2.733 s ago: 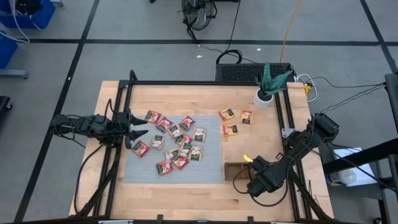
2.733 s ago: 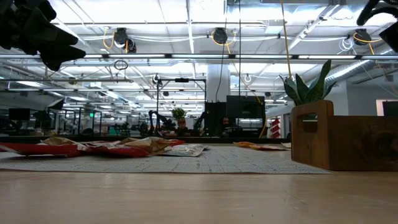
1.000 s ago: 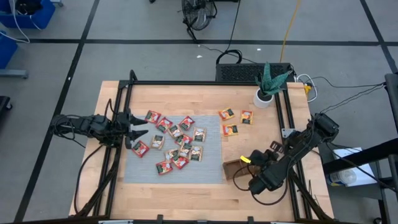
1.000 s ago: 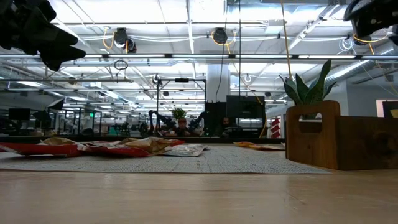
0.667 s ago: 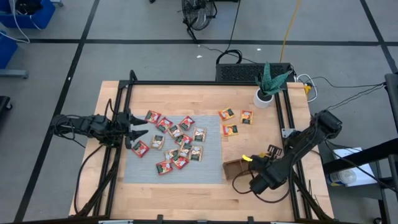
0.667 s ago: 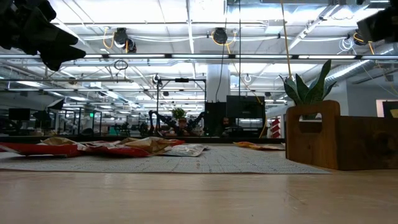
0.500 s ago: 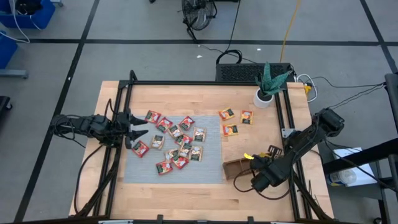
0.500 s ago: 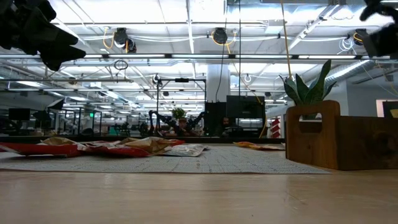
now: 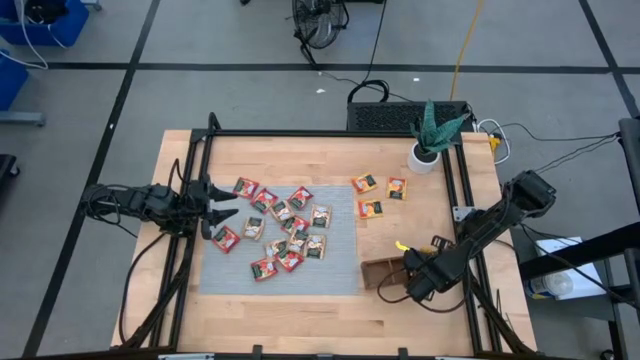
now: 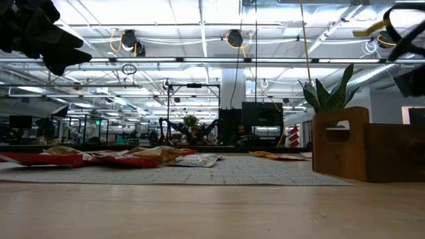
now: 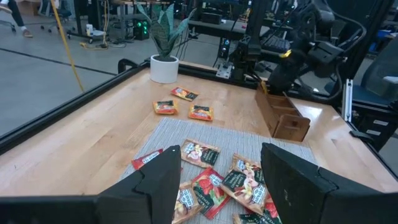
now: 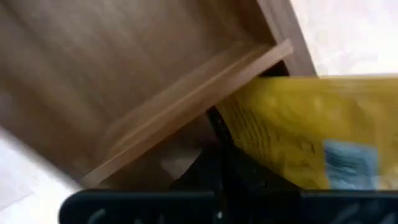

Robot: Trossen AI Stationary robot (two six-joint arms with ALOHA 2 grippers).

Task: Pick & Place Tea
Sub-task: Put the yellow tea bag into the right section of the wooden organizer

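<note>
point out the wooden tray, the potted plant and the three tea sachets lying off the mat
wooden tray (image 11: 283, 118): left wrist view, its side wall
potted plant (image 9: 425, 157): high view, its white pot
three tea sachets (image 9: 370, 209): high view, the sachet nearest the mat

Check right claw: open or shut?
Shut on a yellow sachet. The right claw is over the wooden tray, with the sachet pinched between its fingers.

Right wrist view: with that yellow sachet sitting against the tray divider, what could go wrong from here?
Two risks, as I judge it. The right gripper has shut jaws low in the wooden tray, beside a divider; lifting carelessly may drag or tip the tray, which already sits skewed. The yellow sachet leans near that divider and might catch on it or come out with the gripper. The left gripper waits at the mat's edge.
</note>
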